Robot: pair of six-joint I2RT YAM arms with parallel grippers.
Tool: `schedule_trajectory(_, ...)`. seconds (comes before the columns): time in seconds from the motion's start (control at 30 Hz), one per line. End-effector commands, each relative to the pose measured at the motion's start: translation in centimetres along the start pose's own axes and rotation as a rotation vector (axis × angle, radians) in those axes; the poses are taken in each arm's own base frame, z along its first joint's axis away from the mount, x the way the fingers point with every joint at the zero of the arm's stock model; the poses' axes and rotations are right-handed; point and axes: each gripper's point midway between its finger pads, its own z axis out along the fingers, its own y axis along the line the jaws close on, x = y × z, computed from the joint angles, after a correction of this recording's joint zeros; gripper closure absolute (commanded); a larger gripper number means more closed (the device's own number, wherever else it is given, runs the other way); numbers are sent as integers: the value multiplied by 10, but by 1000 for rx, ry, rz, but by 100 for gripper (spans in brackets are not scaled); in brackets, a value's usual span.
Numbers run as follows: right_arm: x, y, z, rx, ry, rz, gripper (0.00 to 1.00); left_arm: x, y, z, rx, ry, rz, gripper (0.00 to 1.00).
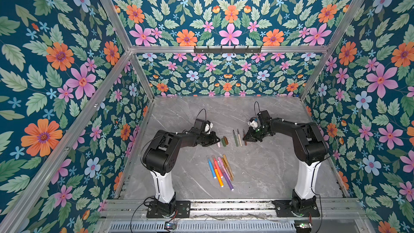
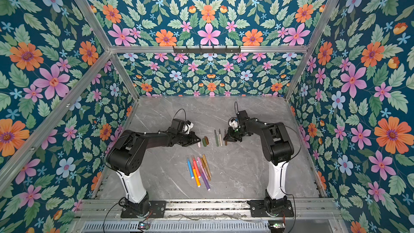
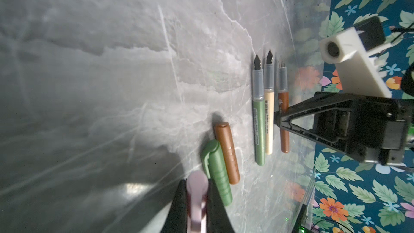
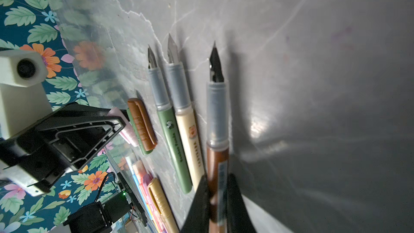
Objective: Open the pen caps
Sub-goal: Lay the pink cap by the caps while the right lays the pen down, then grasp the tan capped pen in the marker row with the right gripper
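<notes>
In a top view, three uncapped pens [image 1: 239, 137] are lying between the hands; the marker bundle [image 1: 220, 169] is waiting, apparently capped.

In the left wrist view, the left hand [image 3: 197, 182] is pinching the pink cap [image 3: 197, 190] beside the olive cap [image 3: 216, 173] and brown cap [image 3: 227, 153].

In the right wrist view, the right hand [image 4: 217, 177] is pinching the brown pen [image 4: 216, 158].

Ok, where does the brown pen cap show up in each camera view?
In a top view: brown cap lies mid-table, just right of the green cap.
In a top view: brown cap lies in the same spot, left of the green pen.
Left wrist: brown cap lies alongside the green cap, short of the green pen.
Right wrist: brown cap lies against the green cap, near the green pen.
Shared landmark: the green cap right beside it.
</notes>
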Motion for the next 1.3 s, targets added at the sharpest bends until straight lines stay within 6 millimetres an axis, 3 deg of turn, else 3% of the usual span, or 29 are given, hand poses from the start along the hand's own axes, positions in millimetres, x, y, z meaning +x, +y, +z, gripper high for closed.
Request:
schedule_trajectory(0.0, 0, -5, 2, 25, -1, -3, 83, -3, 2, 2, -1, -10, -2, 96)
schedule_trajectory(0.2, -6, -2, -2, 34, -17, -9, 71, -3, 1, 4, 18, -7, -12, 95)
schedule_trajectory(0.43, -7, 5, -13, 36, -37, -29, 69, -1, 0, 2, 23, -9, -16, 91)
schedule_trajectory(0.63, 16, 17, -39, 13, -95, -49, 69, -1, 0, 2, 25, -8, -19, 75)
schedule_trajectory(0.7, 35, 20, -49, 4, -116, -52, 69, -2, -2, 1, 28, -14, -18, 66)
schedule_trajectory(0.8, 71, 22, -63, 16, -149, -69, 69, -6, -6, -3, 33, -31, -19, 59)
schedule_trajectory(1.03, 182, 25, -48, 154, -118, -189, 65, -14, -25, -22, 63, -80, -8, 56)
schedule_trajectory(1.1, 208, 32, -41, 184, -106, -237, 65, -15, -34, -36, 67, -105, 5, 56)
schedule_trajectory(1.27, 242, 48, -25, 266, -105, -338, 65, -7, -56, -93, 47, -206, 90, 56)
